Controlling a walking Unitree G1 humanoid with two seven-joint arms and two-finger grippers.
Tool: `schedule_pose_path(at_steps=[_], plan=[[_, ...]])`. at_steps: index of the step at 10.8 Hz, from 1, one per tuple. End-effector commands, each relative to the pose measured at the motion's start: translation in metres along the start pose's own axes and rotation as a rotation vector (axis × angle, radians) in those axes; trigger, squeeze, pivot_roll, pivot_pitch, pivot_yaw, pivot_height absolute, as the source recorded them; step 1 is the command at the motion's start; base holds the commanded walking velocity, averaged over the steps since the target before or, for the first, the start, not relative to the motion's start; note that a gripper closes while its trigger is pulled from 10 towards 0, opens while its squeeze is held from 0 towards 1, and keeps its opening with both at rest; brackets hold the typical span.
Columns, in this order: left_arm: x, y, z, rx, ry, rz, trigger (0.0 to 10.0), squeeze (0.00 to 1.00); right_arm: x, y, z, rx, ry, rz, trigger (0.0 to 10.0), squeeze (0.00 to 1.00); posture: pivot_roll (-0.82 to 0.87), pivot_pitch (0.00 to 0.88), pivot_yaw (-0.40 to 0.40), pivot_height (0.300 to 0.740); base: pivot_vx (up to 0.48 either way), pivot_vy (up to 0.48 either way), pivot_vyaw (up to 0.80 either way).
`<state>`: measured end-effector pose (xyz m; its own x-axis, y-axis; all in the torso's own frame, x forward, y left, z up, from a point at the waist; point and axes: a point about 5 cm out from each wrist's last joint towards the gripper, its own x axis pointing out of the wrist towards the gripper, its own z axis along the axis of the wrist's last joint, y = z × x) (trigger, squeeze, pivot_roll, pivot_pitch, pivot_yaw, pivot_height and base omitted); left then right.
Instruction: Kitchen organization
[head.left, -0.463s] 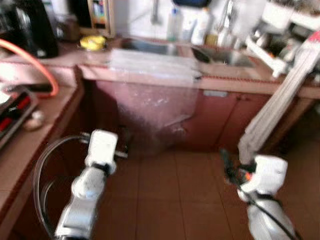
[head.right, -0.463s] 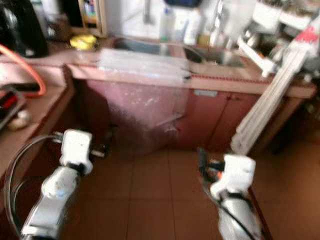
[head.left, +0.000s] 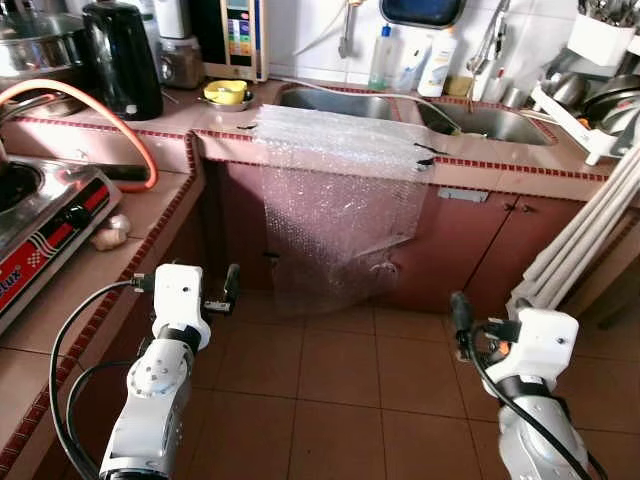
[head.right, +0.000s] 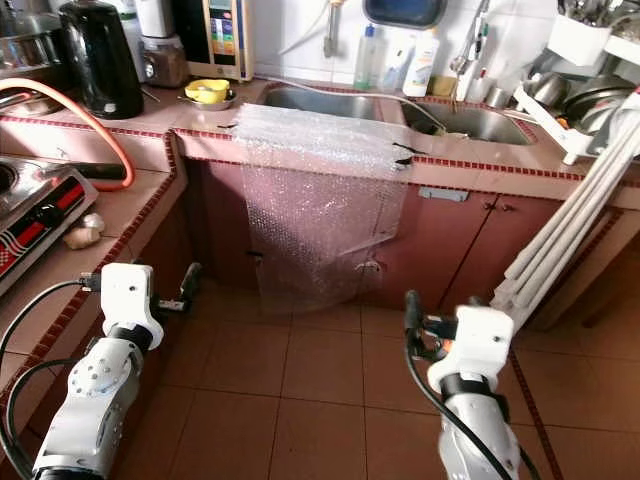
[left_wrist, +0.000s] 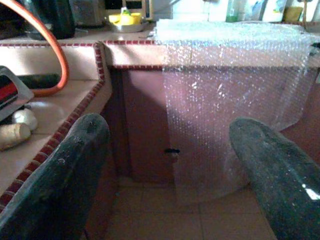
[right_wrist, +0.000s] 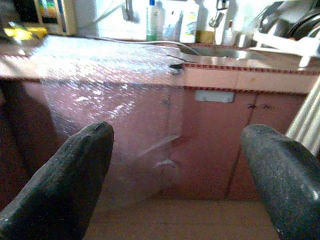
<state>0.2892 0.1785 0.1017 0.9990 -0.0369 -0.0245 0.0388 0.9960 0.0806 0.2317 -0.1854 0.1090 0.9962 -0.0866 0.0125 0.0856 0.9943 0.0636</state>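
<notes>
Hanging over the counter edge by the sink, bubble wrap covers the cabinet front. Left gripper and right gripper hover above the floor, fingers spread, empty.

stove cut off at left edge, dish rack cut off at right, bottle labels unreadable.

Silver arms, black-fingered hands
</notes>
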Motion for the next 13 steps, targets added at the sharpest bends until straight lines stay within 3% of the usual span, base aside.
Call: schedule_pose_path(at_steps=[1, 3, 7, 13], plan=[[0.000, -0.003, 0.005, -0.040, -0.025, -0.009, 10.0, 0.00, 0.001, 0.002, 0.007, -0.006, -0.050, 0.009, 10.0, 0.00, 0.07, 0.000, -0.067, 0.740, 0.000, 0.000, 0.00], [-0.003, -0.008, 0.000, -0.051, 0.006, -0.020, 10.0, 0.00, -0.004, 0.004, 0.002, 0.018, -0.008, 0.032, 10.0, 0.00, 0.07, 0.000, -0.066, 0.740, 0.000, 0.000, 0.00], [-0.001, -0.019, 0.011, -0.081, -0.043, -0.132, 10.0, 0.00, -0.003, 0.002, 0.002, 0.001, -0.031, 0.035, 10.0, 0.00, 0.07, 0.000, -0.067, 0.740, 0.000, 0.000, 0.00], [-0.003, -0.026, 0.006, -0.105, -0.019, -0.185, 10.0, 0.00, 0.000, 0.004, 0.002, 0.000, -0.036, 0.074, 10.0, 0.00, 0.08, 0.000, -0.078, 0.740, 0.327, 0.000, 0.00]])
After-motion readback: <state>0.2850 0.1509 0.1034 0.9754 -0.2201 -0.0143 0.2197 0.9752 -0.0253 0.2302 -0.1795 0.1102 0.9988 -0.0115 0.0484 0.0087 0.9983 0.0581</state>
